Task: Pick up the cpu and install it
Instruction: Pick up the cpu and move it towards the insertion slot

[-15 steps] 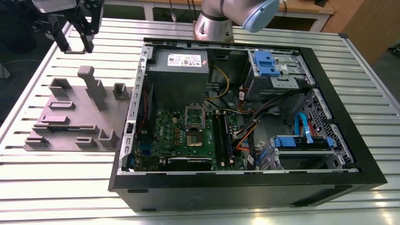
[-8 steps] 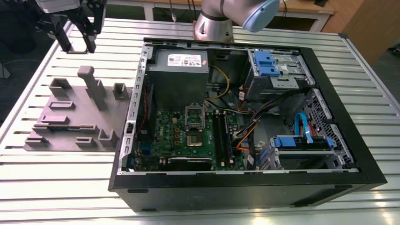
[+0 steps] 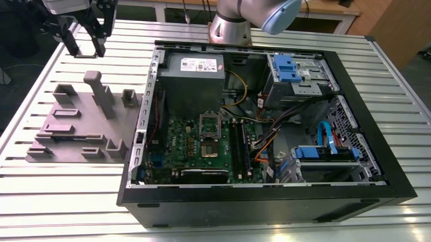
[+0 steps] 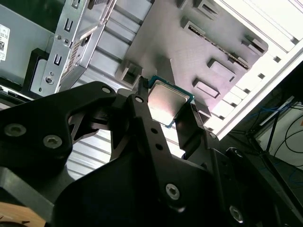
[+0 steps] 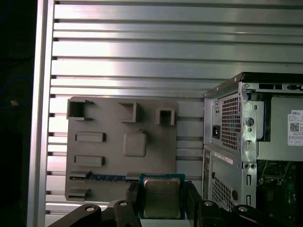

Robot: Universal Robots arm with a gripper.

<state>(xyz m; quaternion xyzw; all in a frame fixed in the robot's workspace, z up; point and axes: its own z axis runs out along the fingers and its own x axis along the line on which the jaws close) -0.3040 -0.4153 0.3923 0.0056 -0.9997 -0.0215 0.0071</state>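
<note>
cpu point(image 5: 162, 196) is clamped between the 2 fingers of the claw point(image 4: 168, 107), metal lid facing the camera in both wrist views. The claw hangs in the air by the edge of the mauve tray point(image 3: 74, 126), clear of it. The open PC case point(image 3: 269, 201) sits just beside the tray on the slatted tabletop point(image 3: 67, 191), on the exterior view's right, with the socket frame point(image 3: 209, 132) inside it.

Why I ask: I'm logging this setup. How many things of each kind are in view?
Open computer case: 1
Grey plastic tray: 1
cpu, held between the fingers: 1
gripper: 1
Total: 4
</note>
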